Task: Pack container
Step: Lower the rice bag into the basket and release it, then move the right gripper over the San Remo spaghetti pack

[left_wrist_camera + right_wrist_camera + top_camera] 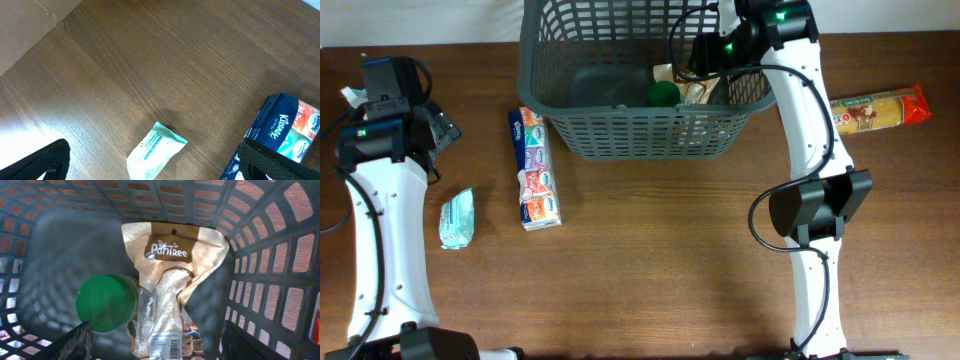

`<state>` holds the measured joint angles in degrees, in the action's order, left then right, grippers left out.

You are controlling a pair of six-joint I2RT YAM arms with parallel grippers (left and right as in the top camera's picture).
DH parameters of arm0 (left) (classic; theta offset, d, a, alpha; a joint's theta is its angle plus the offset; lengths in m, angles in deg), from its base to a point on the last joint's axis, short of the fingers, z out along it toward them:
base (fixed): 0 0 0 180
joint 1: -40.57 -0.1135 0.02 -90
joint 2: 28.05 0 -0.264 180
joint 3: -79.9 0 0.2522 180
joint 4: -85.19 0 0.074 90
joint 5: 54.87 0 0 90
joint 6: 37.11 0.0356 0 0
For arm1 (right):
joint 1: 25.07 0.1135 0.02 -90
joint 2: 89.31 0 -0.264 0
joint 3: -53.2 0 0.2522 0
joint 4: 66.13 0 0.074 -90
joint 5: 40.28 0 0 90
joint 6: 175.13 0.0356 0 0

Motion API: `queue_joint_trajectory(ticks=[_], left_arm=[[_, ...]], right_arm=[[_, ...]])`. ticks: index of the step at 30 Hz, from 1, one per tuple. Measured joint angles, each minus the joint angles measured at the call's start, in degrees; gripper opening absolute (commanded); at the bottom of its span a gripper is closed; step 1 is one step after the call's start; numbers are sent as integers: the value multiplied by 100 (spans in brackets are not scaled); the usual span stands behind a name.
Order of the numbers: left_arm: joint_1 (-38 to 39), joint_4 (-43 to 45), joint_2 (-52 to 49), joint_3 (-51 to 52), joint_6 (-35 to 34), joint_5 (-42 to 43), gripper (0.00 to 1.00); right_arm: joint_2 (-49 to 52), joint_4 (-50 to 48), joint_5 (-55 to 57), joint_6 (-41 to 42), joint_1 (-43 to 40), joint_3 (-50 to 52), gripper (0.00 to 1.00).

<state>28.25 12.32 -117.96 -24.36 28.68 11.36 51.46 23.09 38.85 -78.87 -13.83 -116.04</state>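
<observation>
the grey shopping basket (620, 140) sits at the far edge of the table (650, 250), holding a pantree pouch (170, 305) and a green-lidded jar (106, 302). the right gripper (160, 342) hangs inside it, spread wide and empty. the left gripper (152, 167) gapes empty above the table.

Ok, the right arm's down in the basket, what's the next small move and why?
Probably lift the right gripper straight up out of the basket: its jaws stand open and the PanTree pouch lies free on the basket floor beside the green lid, while the pasta pack waits outside.
</observation>
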Motion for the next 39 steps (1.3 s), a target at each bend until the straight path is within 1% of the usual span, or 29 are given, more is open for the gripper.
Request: queue_joint_trajectory(ticks=[4, 7, 8, 11, 12, 18, 22, 29, 34, 37, 39], left_arm=[[0, 0, 0, 0, 0, 0, 100], [0, 0, 0, 0, 0, -2, 99], [0, 0, 0, 0, 0, -2, 100], [0, -2, 0, 0, 0, -2, 100], [0, 0, 0, 0, 0, -2, 100], [0, 0, 0, 0, 0, 0, 100], [0, 0, 0, 0, 0, -2, 100], [0, -2, 0, 0, 0, 0, 100], [0, 0, 0, 0, 0, 0, 99], [0, 0, 0, 0, 0, 0, 100], [0, 0, 0, 0, 0, -2, 100]], right_arm=[[-4, 26, -39, 7, -2, -188, 79], [-48, 149, -63, -2, -24, -514, 80], [-85, 212, -83, 2, -39, -623, 81], [-267, 573, -321, 33, -103, -1117, 92], [-365, 717, -380, 26, -122, -1268, 99], [-1296, 1504, -422, -2, -452, -2020, 99], [-1810, 1589, -417, -4, -557, -2214, 99], [-1759, 1574, -417, 46, -555, -2199, 99], [-1692, 1213, -415, 662, -688, -2157, 99], [-1692, 940, -267, 1410, -1014, -2159, 99], [-1692, 918, 0, 2052, -1327, -2155, 99]])
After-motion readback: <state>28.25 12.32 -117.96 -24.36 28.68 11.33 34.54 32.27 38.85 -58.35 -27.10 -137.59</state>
